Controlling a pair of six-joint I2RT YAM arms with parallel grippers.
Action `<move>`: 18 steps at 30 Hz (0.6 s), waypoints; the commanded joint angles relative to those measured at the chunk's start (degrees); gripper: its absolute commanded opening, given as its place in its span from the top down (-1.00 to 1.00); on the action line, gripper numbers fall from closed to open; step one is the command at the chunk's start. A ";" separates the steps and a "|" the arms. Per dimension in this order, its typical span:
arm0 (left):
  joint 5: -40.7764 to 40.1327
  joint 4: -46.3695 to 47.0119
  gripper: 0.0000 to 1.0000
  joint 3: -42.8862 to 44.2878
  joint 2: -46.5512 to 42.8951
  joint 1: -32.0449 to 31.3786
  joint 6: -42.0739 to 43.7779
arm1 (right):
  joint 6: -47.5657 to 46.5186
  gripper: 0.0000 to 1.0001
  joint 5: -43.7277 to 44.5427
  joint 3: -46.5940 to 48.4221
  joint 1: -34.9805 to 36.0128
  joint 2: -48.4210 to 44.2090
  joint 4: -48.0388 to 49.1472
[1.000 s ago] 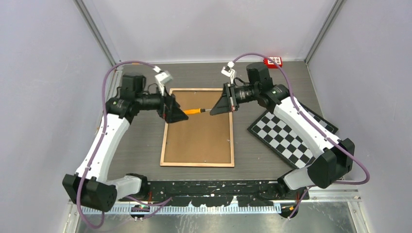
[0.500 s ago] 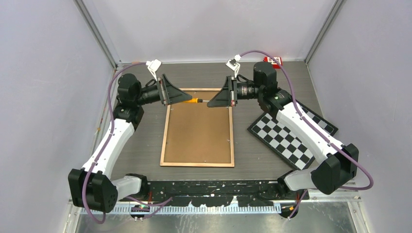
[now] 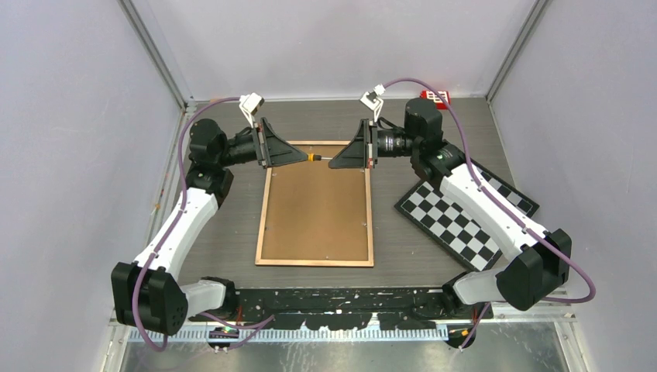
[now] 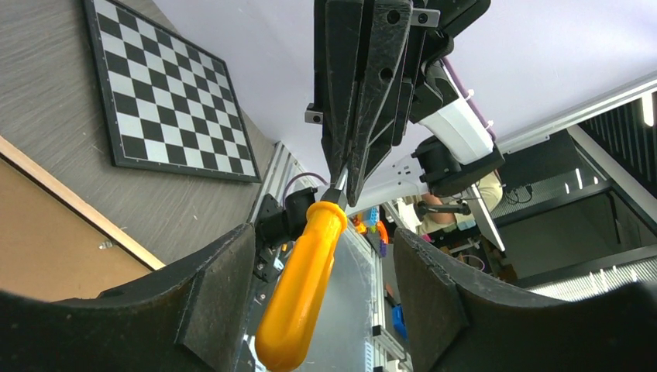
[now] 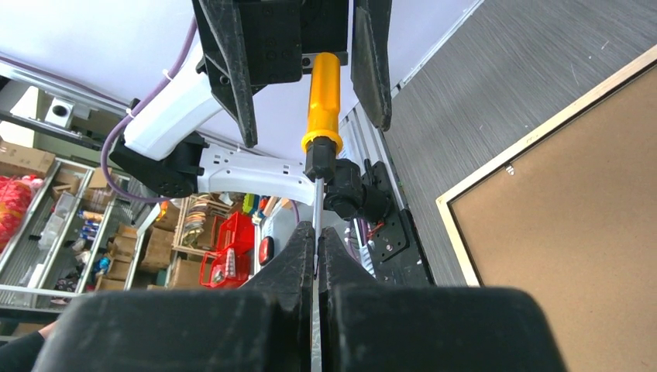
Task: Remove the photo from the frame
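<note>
The frame (image 3: 264, 209) lies face down on the table, with its brown backing board and pale wood rim up. It also shows in the left wrist view (image 4: 70, 203) and in the right wrist view (image 5: 459, 232). The photo is hidden under the board. An orange-handled screwdriver (image 3: 313, 158) hangs in the air over the frame's far edge. My right gripper (image 3: 335, 163) is shut on its metal shaft (image 5: 316, 209). My left gripper (image 3: 298, 156) is open, its jaws on either side of the orange handle (image 4: 302, 294) with gaps showing.
A black-and-white checkerboard (image 3: 457, 213) lies right of the frame and also shows in the left wrist view (image 4: 170, 93). A small red object (image 3: 435, 98) sits at the back right corner. Grey walls close in the table on three sides.
Both grippers and the screwdriver moved from above the frame's upper middle towards its far edge. In the last half second they barely moved.
</note>
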 commanded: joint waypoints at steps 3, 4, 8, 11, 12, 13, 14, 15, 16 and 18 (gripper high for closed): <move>1.46 4.05 -0.30 0.19 0.37 -0.35 -0.60 | 0.64 0.99 -0.51 -0.04 0.41 -1.39 5.21; 1.38 4.01 -0.29 0.27 0.47 -0.50 -0.62 | 0.64 0.99 -0.40 -0.13 0.45 -1.40 5.34; 0.94 3.51 -0.23 0.53 1.13 -0.86 -0.88 | 0.81 0.99 -0.22 -0.31 0.92 -0.98 6.06; 0.86 3.79 -0.15 0.48 1.36 -1.14 -0.97 | 0.88 0.99 -0.11 -0.34 1.10 -0.71 6.48; 0.77 3.88 -0.12 0.47 1.36 -1.15 -0.97 | 0.92 0.99 -0.11 -0.26 1.09 -0.56 6.57; 0.74 3.88 -0.08 0.39 1.41 -1.23 -1.02 | 0.90 0.99 -0.11 -0.29 1.14 -0.46 6.58; 0.75 3.95 -0.06 0.38 1.37 -1.31 -1.00 | 0.83 0.99 -0.11 -0.27 1.15 -0.35 6.59; 0.75 4.03 -0.03 0.38 1.39 -1.37 -1.03 | 0.82 0.99 -0.03 -0.29 1.15 -0.32 6.57; 0.77 4.12 0.02 0.30 1.38 -1.41 -0.98 | 0.81 0.99 0.02 -0.27 1.16 -0.20 6.58; 0.75 4.67 0.15 0.15 1.21 -1.57 -1.21 | 0.90 0.99 0.15 -0.12 1.17 0.27 6.63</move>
